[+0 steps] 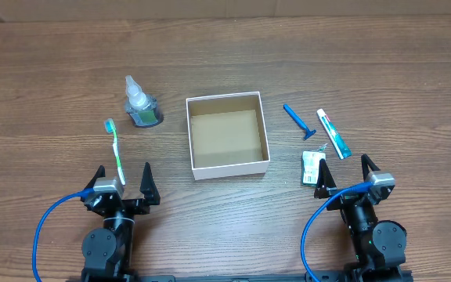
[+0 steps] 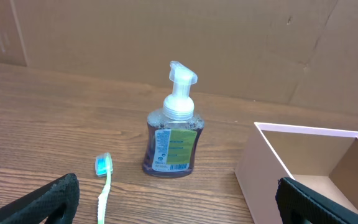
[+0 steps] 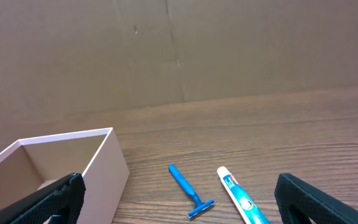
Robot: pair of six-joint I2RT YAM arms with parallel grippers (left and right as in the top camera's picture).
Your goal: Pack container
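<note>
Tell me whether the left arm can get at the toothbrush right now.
Probably yes: the toothbrush lies just ahead of the open left gripper, with nothing on or across it.

What we cannot see whole
Our left wrist view crops the container (image 2: 258, 169) and toothbrush (image 2: 104, 188); right wrist crops the toothpaste (image 3: 240, 198); print on the packet (image 1: 311, 166) is unreadable.

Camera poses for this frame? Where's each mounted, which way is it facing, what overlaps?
Overhead: above the table, looking straight down; left gripper and right gripper, both open, at the bottom edge.
Left wrist: low, facing the far cardboard wall; bottle, toothbrush, own fingers.
Right wrist: low, same heading; razor, toothpaste, own fingers.
Shared: all see the container.
</note>
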